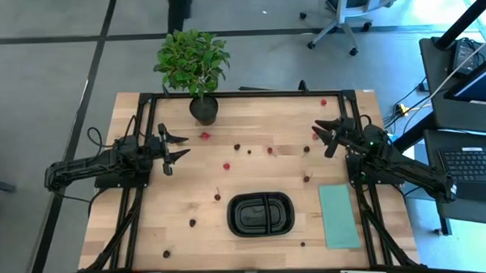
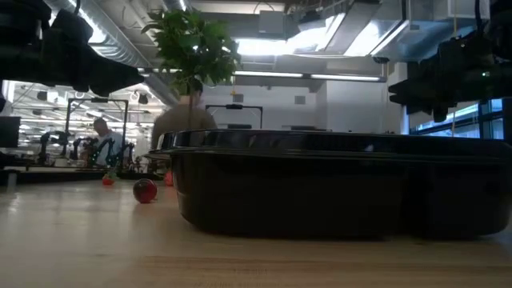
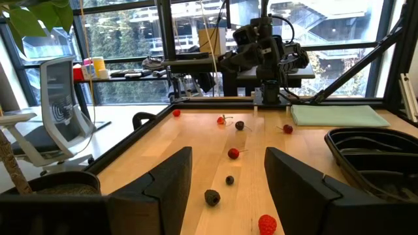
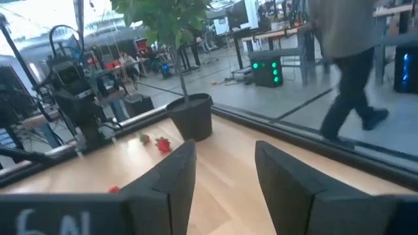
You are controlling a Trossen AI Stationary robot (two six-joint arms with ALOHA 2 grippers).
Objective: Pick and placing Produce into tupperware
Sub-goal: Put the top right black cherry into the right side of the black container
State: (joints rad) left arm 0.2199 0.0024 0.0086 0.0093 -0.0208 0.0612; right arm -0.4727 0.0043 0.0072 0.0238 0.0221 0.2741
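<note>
The produce (image 1: 226,165), small red and dark maroon berries, lies scattered across the wooden bench (image 1: 149,229): a red one near the pot, several in a loose row across the middle between the two arms, one near the teal mat, and a few dark ones toward the front edge. None of it can be seen inside the tupperware (image 1: 262,214), a black oval container with a centre divider, which sits on the bench toward its front edge, just left of a flat pale teal mat (image 1: 339,216). In the low view the container's dark wall spans the centre and right of the picture, with one red berry on the wood beside it. The left gripper (image 1: 177,147) hovers over the left part of the bench, its fingers spread apart and holding nothing; its wrist view looks between the two dark fingers at berries lying ahead on the wood. The right gripper (image 1: 320,130) hangs over the right rear of the bench, fingers likewise parted and empty. A leafy potted plant (image 1: 193,61) stands at the rear edge. A person (image 4: 349,59) walks on the floor beyond the bench.
</note>
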